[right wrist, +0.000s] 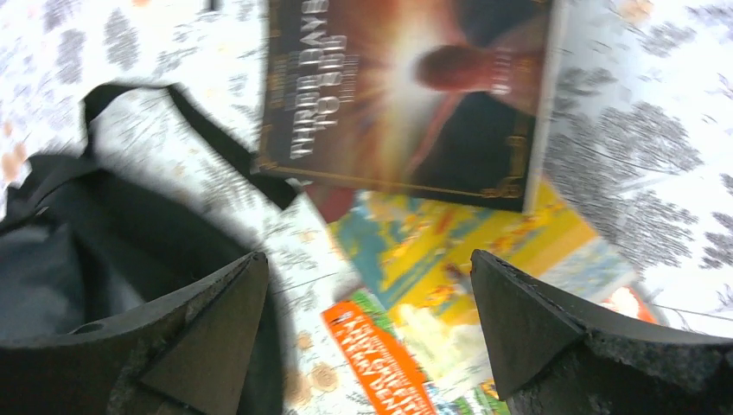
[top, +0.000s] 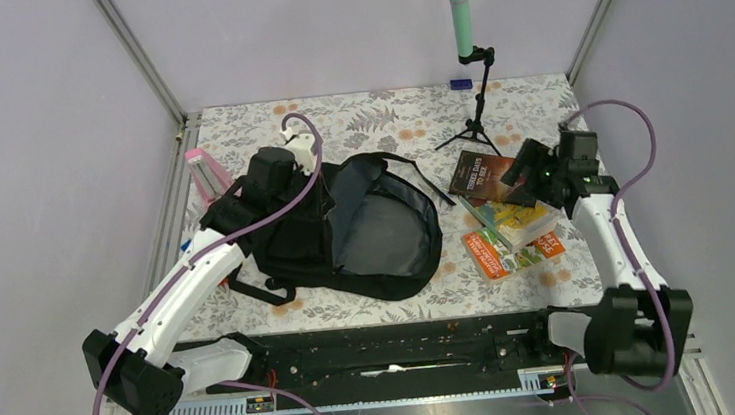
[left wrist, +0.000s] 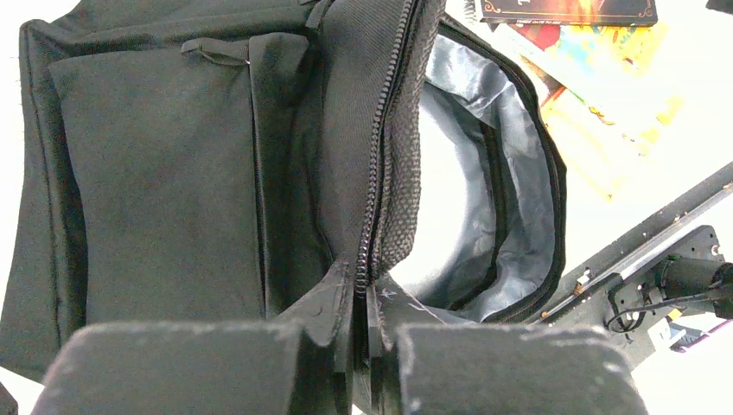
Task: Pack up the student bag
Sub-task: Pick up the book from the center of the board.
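At 6 o'clock the left gripper [left wrist: 361, 341] has its jaws pinched together on the zip edge [left wrist: 380, 173] of the bag [left wrist: 164, 173], whose black front fills the frame from 9 to 12 o'clock. The mouth gapes at 3 o'clock, showing grey lining [left wrist: 449, 216]. Books [left wrist: 596, 95] lie at 1 o'clock, and a black rail [left wrist: 657, 233] is at 4 o'clock.

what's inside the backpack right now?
The backpack is unzipped: only bare grey lining shows, nothing packed. The space under its black front panel is hidden.
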`<state>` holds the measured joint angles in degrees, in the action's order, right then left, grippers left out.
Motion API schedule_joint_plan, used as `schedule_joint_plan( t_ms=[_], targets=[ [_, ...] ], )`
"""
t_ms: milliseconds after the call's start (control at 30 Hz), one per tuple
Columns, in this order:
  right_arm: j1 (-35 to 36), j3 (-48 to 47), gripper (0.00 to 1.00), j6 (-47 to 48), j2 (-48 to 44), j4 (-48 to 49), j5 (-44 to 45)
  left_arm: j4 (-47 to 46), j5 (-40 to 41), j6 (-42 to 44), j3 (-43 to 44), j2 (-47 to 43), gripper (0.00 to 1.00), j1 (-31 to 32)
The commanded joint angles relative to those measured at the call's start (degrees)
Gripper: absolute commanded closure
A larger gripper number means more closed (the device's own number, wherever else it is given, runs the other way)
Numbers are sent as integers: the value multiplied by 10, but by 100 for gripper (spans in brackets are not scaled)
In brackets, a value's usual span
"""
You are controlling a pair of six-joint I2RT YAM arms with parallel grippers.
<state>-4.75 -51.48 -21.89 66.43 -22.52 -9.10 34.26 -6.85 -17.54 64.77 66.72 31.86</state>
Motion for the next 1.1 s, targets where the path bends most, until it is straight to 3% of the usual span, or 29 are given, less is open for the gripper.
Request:
schedule_joint_plan(
  t_ms=[0, 333, 667, 1067],
  targets=[
    [-95, 23, 7, -6, 49, 56, -62, -30, -8, 9, 9, -27, 100, -8],
    [-155, -66, 7, 31, 210, 73, 4, -46, -63, -11, 7, -52, 100, -31],
    [-159, -137, 9, 14, 359, 66, -101, -47, -62, -15, 4, -50, 100, -41],
    [-169, -172, 18, -20, 420, 91, -199, -46, -72, -16, 7, -39, 100, -48]
  ],
)
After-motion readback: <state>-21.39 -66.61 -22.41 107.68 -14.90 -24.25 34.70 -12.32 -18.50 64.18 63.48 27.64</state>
